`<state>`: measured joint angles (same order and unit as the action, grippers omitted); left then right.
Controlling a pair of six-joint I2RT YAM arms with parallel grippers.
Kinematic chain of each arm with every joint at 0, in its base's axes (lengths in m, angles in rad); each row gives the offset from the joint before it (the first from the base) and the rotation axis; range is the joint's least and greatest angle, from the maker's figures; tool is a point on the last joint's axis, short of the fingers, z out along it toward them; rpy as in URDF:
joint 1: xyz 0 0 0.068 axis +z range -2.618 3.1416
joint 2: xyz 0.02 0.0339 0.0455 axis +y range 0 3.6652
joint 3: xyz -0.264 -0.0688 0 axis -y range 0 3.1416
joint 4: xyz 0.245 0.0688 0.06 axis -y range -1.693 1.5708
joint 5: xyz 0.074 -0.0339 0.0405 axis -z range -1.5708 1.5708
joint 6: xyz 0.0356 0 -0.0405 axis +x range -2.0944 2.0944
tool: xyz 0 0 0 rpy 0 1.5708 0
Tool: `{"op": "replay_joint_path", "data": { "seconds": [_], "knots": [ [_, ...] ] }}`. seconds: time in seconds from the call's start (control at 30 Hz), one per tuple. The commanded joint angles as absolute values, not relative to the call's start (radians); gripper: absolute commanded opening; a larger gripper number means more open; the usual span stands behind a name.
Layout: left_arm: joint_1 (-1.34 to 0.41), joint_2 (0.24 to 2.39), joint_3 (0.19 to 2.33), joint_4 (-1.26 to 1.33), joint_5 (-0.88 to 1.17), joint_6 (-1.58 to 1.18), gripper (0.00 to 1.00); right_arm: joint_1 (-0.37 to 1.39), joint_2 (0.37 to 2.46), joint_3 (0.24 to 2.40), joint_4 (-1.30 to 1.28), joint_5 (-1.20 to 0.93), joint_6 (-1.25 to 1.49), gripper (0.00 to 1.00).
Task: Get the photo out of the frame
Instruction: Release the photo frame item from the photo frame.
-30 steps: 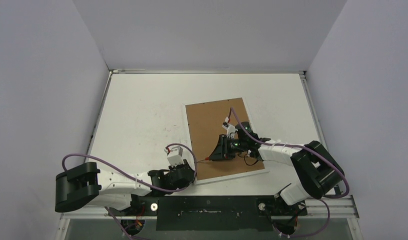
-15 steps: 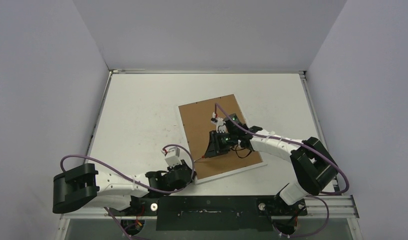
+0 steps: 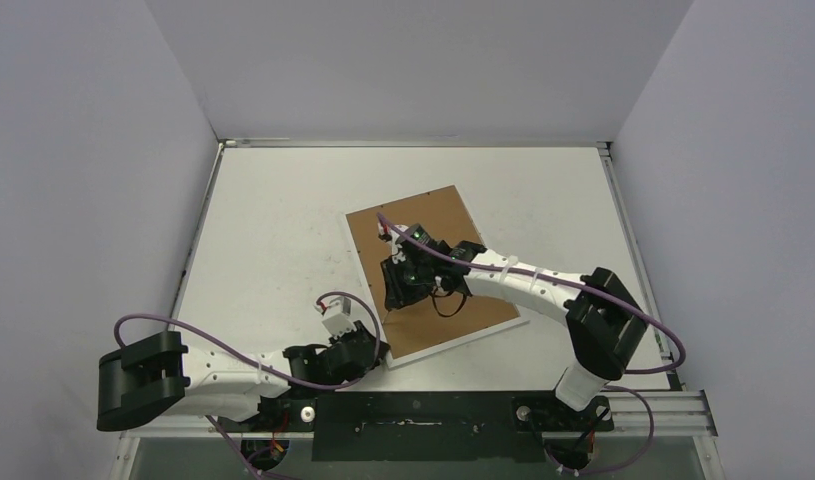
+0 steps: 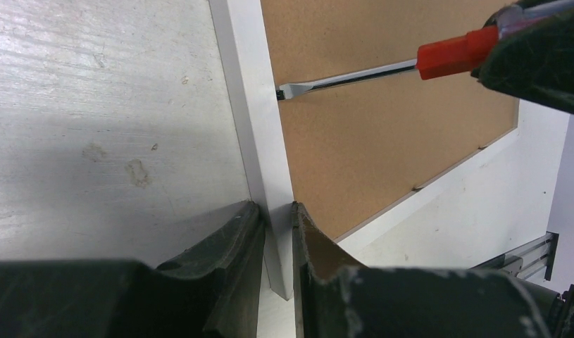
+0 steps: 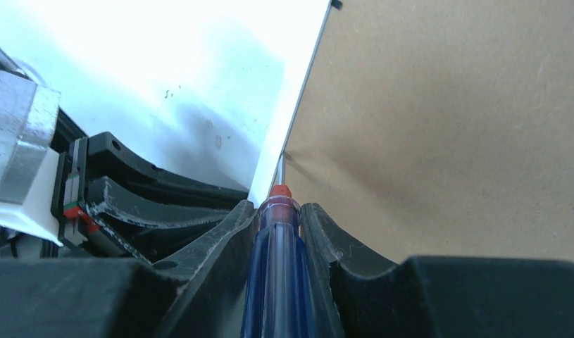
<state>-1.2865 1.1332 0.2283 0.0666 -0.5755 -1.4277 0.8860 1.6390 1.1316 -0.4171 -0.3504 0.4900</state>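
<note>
Frame (image 3: 438, 325), large flat rectangle, narrow white border strips, brown fibreboard back up, lies skewed at mid-table on white tabletop (image 3: 273, 230). Top view: left gripper (image 3: 373, 345) at its 7 o'clock corner, grip unreadable. Left wrist view settles it: jaws pinch the white strip; flat blade of small red-and-blue screwdriver (image 4: 456, 51) meets the strip-board seam. Right wrist view: right gripper (image 5: 280, 211) clamps the blue handle, shaft toward 12 o'clock
</note>
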Motion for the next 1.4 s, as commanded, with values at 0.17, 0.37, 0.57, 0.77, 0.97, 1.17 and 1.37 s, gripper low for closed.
{"op": "replay_joint_path", "data": {
  "seconds": [0.17, 0.37, 0.57, 0.77, 0.97, 1.17, 1.37],
  "knots": [
    [-1.294, 1.173, 0.147, -0.213, -0.437, -1.432, 0.00, 1.089, 1.755, 1.275, -0.578, -0.101, 0.505, 0.00],
    [-1.293, 1.152, 0.141, -0.224, -0.442, -1.441, 0.00, 1.119, 1.764, 1.280, -0.543, -0.119, 0.572, 0.00],
    [-1.293, 1.130, 0.140, -0.237, -0.450, -1.445, 0.00, 1.119, 1.716, 1.283, -0.544, -0.070, 0.600, 0.00],
    [-1.295, 1.080, 0.214, -0.346, -0.470, -1.385, 0.01, 0.968, 1.589, 1.190, -0.531, -0.091, 0.600, 0.00],
    [-1.295, 0.987, 0.261, -0.370, -0.492, -1.330, 0.24, 0.805, 1.443, 1.089, -0.499, -0.188, 0.578, 0.00],
    [-1.292, 0.813, 0.323, -0.460, -0.498, -1.232, 0.45, 0.688, 1.361, 0.981, -0.405, -0.320, 0.585, 0.00],
    [-1.214, 0.638, 0.385, -0.531, -0.472, -1.101, 0.53, 0.604, 1.323, 0.874, -0.214, -0.465, 0.634, 0.00]
  ]
}}
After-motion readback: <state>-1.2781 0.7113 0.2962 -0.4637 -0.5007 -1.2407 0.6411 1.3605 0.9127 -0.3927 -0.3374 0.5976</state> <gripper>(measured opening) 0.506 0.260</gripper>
